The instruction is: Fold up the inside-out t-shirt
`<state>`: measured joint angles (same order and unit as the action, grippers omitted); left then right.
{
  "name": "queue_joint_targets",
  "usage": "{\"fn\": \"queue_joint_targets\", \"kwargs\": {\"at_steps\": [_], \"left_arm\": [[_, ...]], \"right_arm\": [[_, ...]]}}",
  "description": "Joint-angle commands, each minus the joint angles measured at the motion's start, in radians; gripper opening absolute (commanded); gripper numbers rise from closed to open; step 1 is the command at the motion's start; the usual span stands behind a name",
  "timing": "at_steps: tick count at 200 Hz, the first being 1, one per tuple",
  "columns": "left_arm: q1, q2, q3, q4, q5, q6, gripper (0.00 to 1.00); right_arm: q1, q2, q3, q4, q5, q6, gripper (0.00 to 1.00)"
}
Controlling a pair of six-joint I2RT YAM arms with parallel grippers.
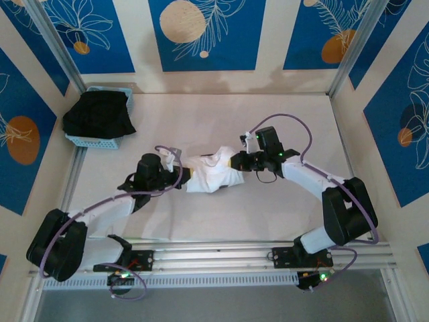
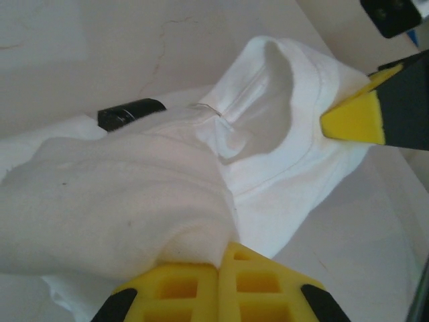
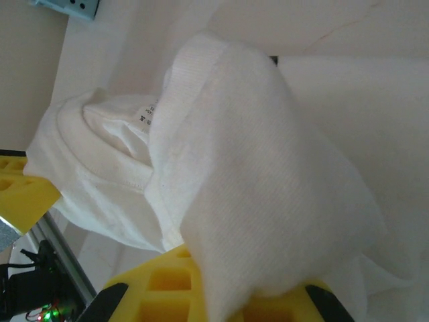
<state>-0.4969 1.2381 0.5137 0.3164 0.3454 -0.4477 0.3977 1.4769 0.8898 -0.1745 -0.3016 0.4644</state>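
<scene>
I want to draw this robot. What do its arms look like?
Left arm and right arm: white tubes, chunky black joints, looping purple cables, tiny green lights. End effector fingers are yellow, with square holes.

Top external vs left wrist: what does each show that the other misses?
Top external: the blue basket at far left, holding the black garment, and the overall layout, with one arm reaching in from each side. Left wrist: the neck opening and its seam up close, and the left tool shut on a bunched fold. Shared: the white t-shirt, crumpled and not yet folded, with the right tool gripping it on the collar side.
</scene>
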Motion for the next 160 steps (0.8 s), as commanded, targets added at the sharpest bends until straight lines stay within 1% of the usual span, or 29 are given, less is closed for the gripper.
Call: {"fn": "queue_joint_targets", "kwargs": {"at_steps": [1,37,57,70,80,92,100,111,124,134,144,152,160], "left_arm": [[0.03,0.057,0.059,0.017,-0.065,0.06,0.0],[0.086,0.173,0.125,0.027,-0.104,0.096,0.0],[0.093,0.275,0.164,0.047,-0.129,0.123,0.0],[0.099,0.356,0.2,0.046,-0.139,0.126,0.0],[0.103,0.42,0.225,0.037,-0.168,0.122,0.01],[0.109,0.489,0.266,0.008,-0.178,0.122,0.09],[0.108,0.511,0.295,-0.033,-0.184,0.122,0.18],[0.109,0.512,0.316,-0.083,-0.189,0.117,0.28],[0.109,0.487,0.308,-0.098,-0.189,0.113,0.39],[0.109,0.472,0.301,-0.109,-0.185,0.114,0.45],[0.109,0.466,0.301,-0.13,-0.185,0.122,0.5],[0.109,0.469,0.305,-0.147,-0.195,0.125,0.53],[0.109,0.473,0.313,-0.167,-0.2,0.133,0.55]], "right_arm": [[-0.022,0.038,0.04,-0.006,0.019,-0.005,0.05],[-0.048,0.189,0.162,-0.041,0.033,-0.028,0.05],[-0.048,0.313,0.262,-0.091,0.08,-0.05,0.06],[-0.053,0.413,0.354,-0.17,0.121,-0.059,0.09],[-0.053,0.481,0.417,-0.224,0.151,-0.065,0.15],[-0.057,0.535,0.487,-0.289,0.188,-0.08,0.22],[-0.061,0.544,0.511,-0.32,0.211,-0.093,0.28],[-0.067,0.509,0.5,-0.336,0.232,-0.112,0.36],[-0.074,0.445,0.462,-0.351,0.244,-0.128,0.44],[-0.08,0.402,0.426,-0.355,0.235,-0.132,0.5],[-0.087,0.37,0.385,-0.346,0.196,-0.126,0.55],[-0.089,0.367,0.37,-0.341,0.162,-0.118,0.64],[-0.086,0.376,0.364,-0.334,0.132,-0.113,0.67]]}}
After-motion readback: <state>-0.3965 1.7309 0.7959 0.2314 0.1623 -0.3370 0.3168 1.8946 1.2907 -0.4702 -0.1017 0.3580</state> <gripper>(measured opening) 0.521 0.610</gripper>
